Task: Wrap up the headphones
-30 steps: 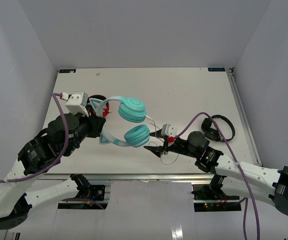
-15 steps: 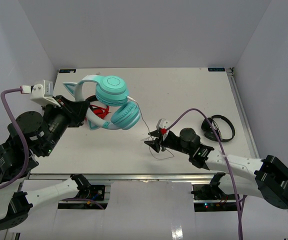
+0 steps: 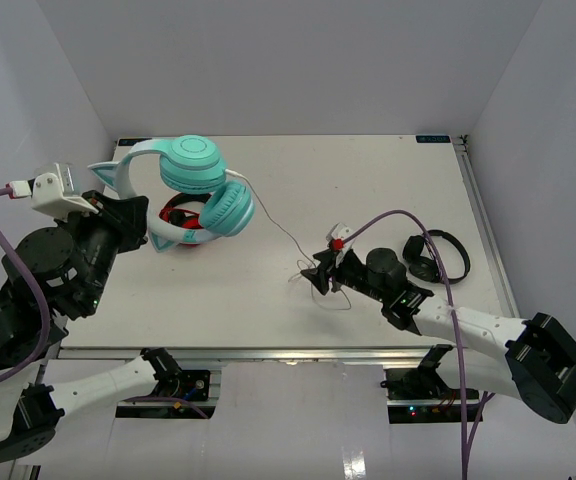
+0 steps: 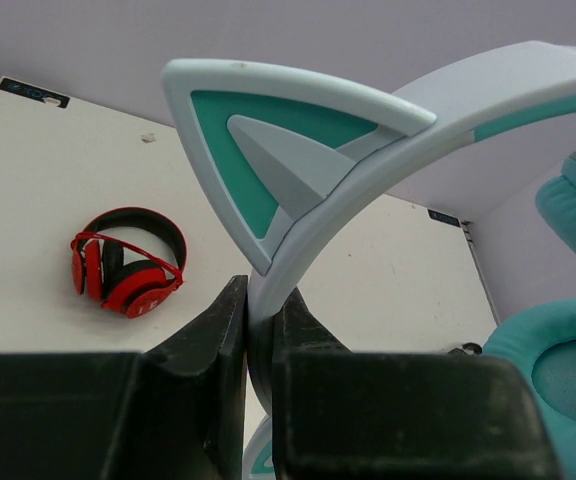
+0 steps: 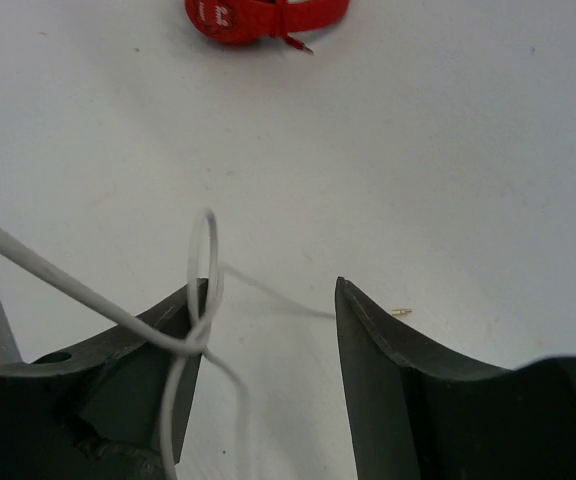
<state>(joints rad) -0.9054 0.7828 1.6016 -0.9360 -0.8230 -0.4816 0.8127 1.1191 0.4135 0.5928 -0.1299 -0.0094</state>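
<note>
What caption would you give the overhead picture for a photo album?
Left end effector holds teal cat-ear headphones aloft by the band; their white cord trails to the open right end effector.

The headphones (image 3: 193,165) are teal, with two round padded cups (image 3: 226,206), a pale band (image 4: 408,135) and a pointed cat ear (image 4: 268,130) with a teal inner face. They hang tilted in the air at the far left, cups close together, the band pinched in the left gripper (image 4: 260,310) just below the ear. Their thin white cord (image 5: 215,255) trails slack rightward to the right gripper (image 5: 268,290), looped over one of its spread fingers.
</note>
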